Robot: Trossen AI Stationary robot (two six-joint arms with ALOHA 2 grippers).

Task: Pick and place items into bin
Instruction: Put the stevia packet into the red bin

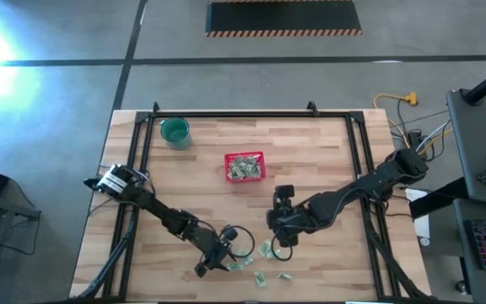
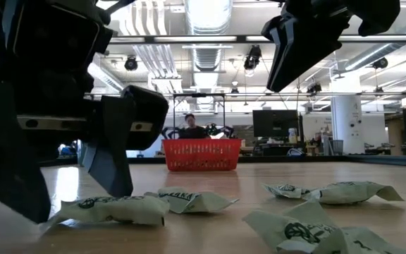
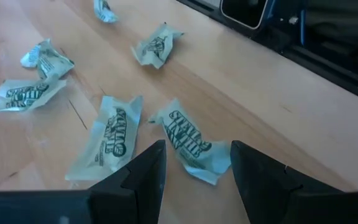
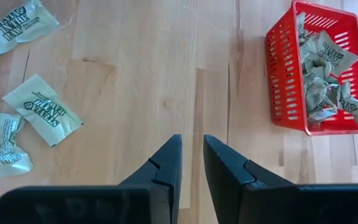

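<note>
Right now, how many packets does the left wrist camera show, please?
6: two packets just ahead of the left jaws, four farther off; others may lie out of view.

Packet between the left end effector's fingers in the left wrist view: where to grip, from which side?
Grip the packet across its puffy middle, coming down at a slant with the open left end effector. It lies flat on the table with crinkled ends, so the fingers should straddle its narrow width, clear of the neighbouring packet.

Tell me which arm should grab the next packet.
Left. Its gripper is low over the table with open jaws straddling a packet. The right gripper points at bare wood between the packets and the red basket, jaws nearly closed and empty.
</note>
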